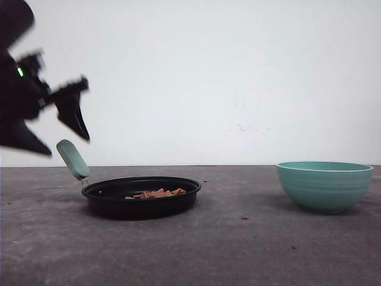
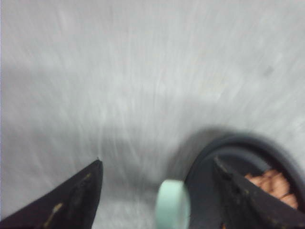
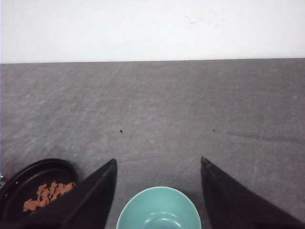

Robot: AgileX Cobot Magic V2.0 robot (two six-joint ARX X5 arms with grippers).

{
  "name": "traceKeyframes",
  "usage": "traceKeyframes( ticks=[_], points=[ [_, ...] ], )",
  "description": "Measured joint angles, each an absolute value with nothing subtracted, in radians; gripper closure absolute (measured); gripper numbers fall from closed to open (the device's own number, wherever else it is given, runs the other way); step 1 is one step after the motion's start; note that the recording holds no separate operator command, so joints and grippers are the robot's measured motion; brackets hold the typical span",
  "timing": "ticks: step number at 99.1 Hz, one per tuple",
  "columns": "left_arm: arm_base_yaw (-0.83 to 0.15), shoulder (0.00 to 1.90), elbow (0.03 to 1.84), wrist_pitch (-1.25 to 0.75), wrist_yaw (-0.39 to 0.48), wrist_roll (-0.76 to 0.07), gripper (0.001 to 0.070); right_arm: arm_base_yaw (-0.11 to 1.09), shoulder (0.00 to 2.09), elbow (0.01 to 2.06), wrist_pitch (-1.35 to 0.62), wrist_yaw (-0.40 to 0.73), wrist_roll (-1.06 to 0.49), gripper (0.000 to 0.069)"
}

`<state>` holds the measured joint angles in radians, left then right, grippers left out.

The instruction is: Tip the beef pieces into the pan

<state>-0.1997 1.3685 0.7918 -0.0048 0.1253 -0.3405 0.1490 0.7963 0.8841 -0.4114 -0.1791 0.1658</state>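
Black pan (image 1: 141,197) on grey table (image 1: 238,250), beef pieces (image 1: 156,193) heaped inside it, teal bowl (image 1: 324,185) well apart, left gripper (image 1: 74,113) above pan handle (image 1: 72,159), jaws spread, right gripper (image 3: 157,167) over the bowl, jaws spread.

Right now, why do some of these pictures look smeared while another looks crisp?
Left wrist view: streaked with motion blur, the pan and its mint handle soft. Front view: the left gripper is smeared, while the teal bowl is sharp. Right wrist view: crisp, the beef pieces distinct.
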Motion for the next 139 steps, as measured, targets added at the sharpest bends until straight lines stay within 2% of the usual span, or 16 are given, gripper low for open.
traceKeyframes(
  ticks=[13, 27, 43, 51, 87, 93, 100, 106, 111, 116, 121, 139],
  points=[
    [-0.184, 1.193, 0.792, -0.082, 0.123, -0.276, 0.0274, 0.149, 0.796, 0.884, -0.411, -0.179, 0.16, 0.0354],
    [-0.198, 1.0, 0.792, -0.178, 0.143, -0.246, 0.0274, 0.15, 0.796, 0.884, -0.415, -0.184, 0.159, 0.0345],
    [-0.254, 0.799, 0.792, -0.256, 0.182, -0.235, 0.0274, 0.17, 0.791, 0.884, -0.461, -0.184, 0.157, 0.0255],
    [-0.279, 0.725, 0.792, -0.297, 0.183, -0.228, 0.0274, 0.184, 0.777, 0.884, -0.483, -0.184, 0.157, 0.0237],
    [-0.305, 0.608, 0.792, -0.492, 0.183, -0.225, 0.0276, 0.242, 0.715, 0.884, -0.481, -0.185, 0.155, 0.023],
    [-0.305, 0.606, 0.792, -0.493, 0.183, -0.224, 0.0305, 0.242, 0.716, 0.884, -0.482, -0.186, 0.154, 0.0232],
    [-0.305, 0.606, 0.792, -0.5, 0.183, -0.224, 0.0437, 0.242, 0.717, 0.884, -0.483, -0.186, 0.154, 0.0303],
    [-0.305, 0.605, 0.792, -0.509, 0.183, -0.224, 0.0586, 0.242, 0.717, 0.884, -0.484, -0.186, 0.154, 0.0425],
    [-0.305, 0.605, 0.792, -0.516, 0.183, -0.224, 0.0649, 0.242, 0.717, 0.884, -0.486, -0.186, 0.154, 0.0531],
    [-0.305, 0.605, 0.792, -0.518, 0.183, -0.224, 0.0677, 0.242, 0.717, 0.884, -0.488, -0.186, 0.154, 0.0601],
    [-0.305, 0.605, 0.792, -0.518, 0.183, -0.224, 0.0689, 0.242, 0.717, 0.884, -0.489, -0.186, 0.154, 0.0635],
    [-0.305, 0.605, 0.792, -0.517, 0.183, -0.224, 0.0695, 0.242, 0.717, 0.884, -0.506, -0.188, 0.154, 0.0663]
  ],
)
